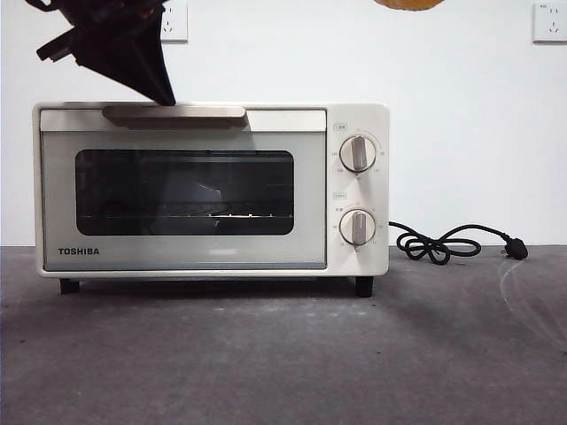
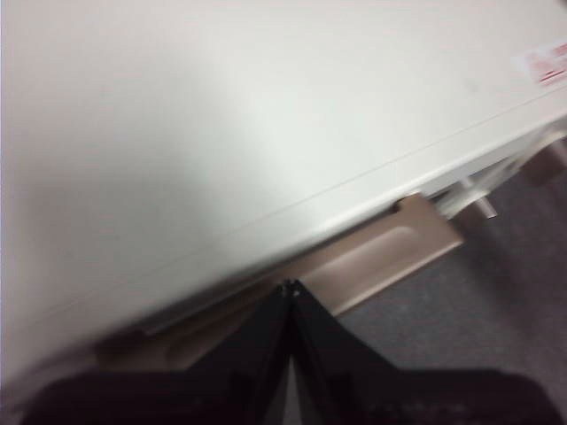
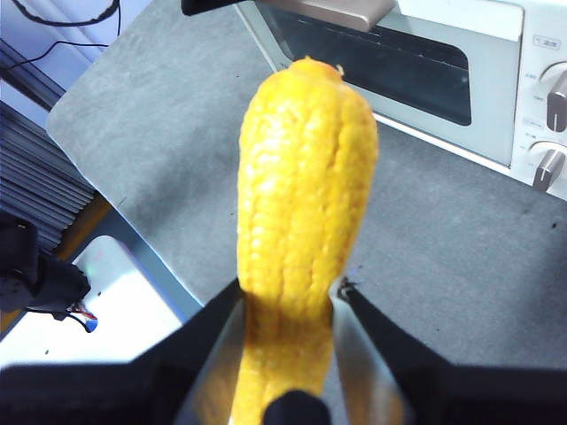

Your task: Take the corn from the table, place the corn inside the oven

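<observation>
The cream-white oven (image 1: 195, 257) stands on the dark grey table (image 1: 283, 354) with its glass door closed. My left gripper (image 1: 164, 96) comes down from the upper left, and its tip rests at the beige handle (image 1: 177, 113) on top of the door. In the left wrist view this gripper (image 2: 288, 290) is shut, with its tip against the handle (image 2: 381, 261) below the oven's flat top (image 2: 221, 115). My right gripper (image 3: 291, 288) is shut on the yellow corn (image 3: 306, 177) and holds it high above the table (image 3: 159, 133) in front of the oven (image 3: 496, 88). Only the corn's end (image 1: 407, 3) shows at the front view's top edge.
Two round knobs (image 1: 358, 153) (image 1: 358, 227) sit on the oven's right panel. A black cord with its plug (image 1: 443, 243) lies on the table to the oven's right. Wall sockets (image 1: 549, 22) are behind. The table's edge (image 3: 115, 208) shows in the right wrist view.
</observation>
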`<move>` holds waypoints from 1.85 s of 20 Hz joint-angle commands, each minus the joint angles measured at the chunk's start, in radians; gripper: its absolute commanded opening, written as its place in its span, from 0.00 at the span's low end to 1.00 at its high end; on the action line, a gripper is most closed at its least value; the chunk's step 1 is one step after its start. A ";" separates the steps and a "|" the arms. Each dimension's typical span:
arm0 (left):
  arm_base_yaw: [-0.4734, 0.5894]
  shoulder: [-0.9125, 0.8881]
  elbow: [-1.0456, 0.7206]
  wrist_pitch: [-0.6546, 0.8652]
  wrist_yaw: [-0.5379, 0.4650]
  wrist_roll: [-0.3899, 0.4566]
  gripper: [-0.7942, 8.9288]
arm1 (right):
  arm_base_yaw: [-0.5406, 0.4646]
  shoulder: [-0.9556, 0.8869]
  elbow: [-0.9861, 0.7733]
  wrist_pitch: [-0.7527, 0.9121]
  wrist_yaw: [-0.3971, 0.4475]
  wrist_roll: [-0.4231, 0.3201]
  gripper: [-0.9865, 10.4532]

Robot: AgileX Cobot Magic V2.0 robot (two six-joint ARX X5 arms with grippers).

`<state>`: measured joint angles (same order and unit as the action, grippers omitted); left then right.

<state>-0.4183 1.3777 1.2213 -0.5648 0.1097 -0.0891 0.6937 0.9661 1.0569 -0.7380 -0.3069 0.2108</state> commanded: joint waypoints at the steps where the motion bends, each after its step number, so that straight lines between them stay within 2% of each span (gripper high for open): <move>1: -0.003 0.008 -0.001 -0.012 -0.033 0.022 0.08 | 0.002 -0.002 0.001 0.005 0.000 0.006 0.07; 8: -0.003 0.014 -0.001 -0.074 -0.054 0.034 0.08 | 0.002 -0.002 0.001 0.002 0.000 0.006 0.07; 17: -0.032 0.019 -0.002 -0.251 -0.050 0.041 0.08 | 0.002 -0.002 0.001 -0.005 0.000 0.006 0.07; 31: -0.162 0.070 -0.002 -0.468 -0.051 0.038 0.08 | 0.002 -0.003 0.001 -0.051 -0.001 0.003 0.07; 37: -0.249 0.068 -0.002 -0.518 -0.051 0.019 0.08 | 0.002 -0.002 0.001 -0.051 -0.037 -0.005 0.07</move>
<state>-0.6621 1.4422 1.2282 -1.0798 0.0620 -0.0639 0.6937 0.9653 1.0569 -0.7921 -0.3408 0.2111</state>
